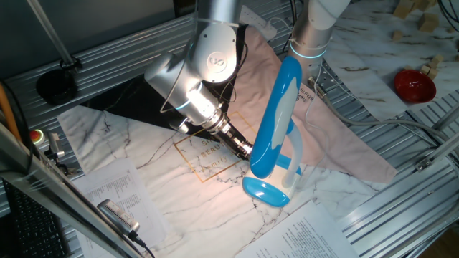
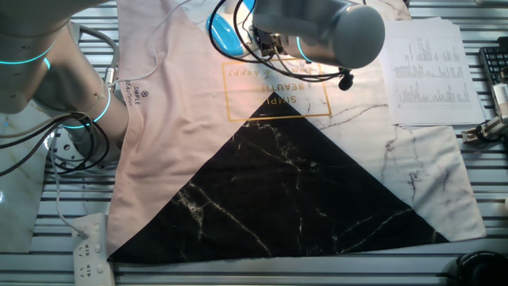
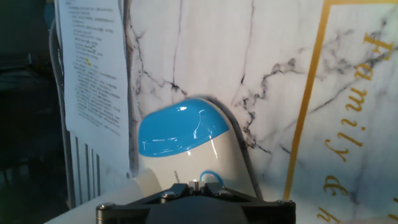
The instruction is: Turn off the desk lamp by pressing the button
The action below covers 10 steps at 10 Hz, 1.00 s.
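Observation:
The desk lamp stands on the marble-print cloth, its long blue and white head (image 1: 280, 115) tilted up over its small oval blue base (image 1: 267, 192). It throws a warm patch of light on the cloth, so it is on. My gripper (image 1: 247, 150) reaches in low under the head, just left of the arm and base. In the hand view the lamp's base (image 3: 180, 127) fills the middle, with a small blue ring button (image 3: 210, 177) right in front of my gripper (image 3: 196, 185). The fingertips meet with no gap. In the other fixed view only a blue part of the lamp (image 2: 225, 32) shows behind my arm.
Printed papers (image 1: 115, 190) lie at the cloth's front edge and beside the lamp base (image 3: 93, 62). A second arm's column (image 1: 310, 43) stands right behind the lamp. A red bowl (image 1: 414, 84) and wooden blocks (image 1: 430, 68) sit far right. A power strip (image 2: 91, 246) lies off the cloth.

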Motion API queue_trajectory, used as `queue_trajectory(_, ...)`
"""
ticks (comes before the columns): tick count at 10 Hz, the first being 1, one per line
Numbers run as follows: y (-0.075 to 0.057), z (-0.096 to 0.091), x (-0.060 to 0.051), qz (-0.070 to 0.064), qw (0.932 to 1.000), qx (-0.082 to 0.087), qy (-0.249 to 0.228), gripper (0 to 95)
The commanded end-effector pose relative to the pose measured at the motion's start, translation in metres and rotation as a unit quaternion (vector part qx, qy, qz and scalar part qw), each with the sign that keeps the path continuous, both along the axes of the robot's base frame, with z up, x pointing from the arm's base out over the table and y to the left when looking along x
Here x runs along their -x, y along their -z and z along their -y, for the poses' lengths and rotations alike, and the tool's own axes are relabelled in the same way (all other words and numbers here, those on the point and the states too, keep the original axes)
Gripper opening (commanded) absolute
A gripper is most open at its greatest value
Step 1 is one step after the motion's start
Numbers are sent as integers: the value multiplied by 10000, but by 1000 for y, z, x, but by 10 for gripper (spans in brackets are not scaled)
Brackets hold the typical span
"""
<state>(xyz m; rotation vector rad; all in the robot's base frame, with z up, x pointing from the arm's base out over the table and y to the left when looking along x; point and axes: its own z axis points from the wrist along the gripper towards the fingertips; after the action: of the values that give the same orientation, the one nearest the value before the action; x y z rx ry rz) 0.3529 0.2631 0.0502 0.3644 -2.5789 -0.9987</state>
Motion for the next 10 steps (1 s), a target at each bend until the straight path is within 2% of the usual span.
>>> queue_trajectory(1,2,0,1,-22,10000,38,3,0)
queue_trajectory(5,18,2,0,21,10000,34,-40,0)
queue_trajectory(6,19,2,0,6,10000,4,-30,0)
queue_trajectory(7,19,2,0,-33,9999,-107,-19,0)
queue_trajectory(8,15,2,1,-16,9999,-134,-19,0)
queue_trajectory(10,-4,-3,1,-85,9999,-41,56,0)
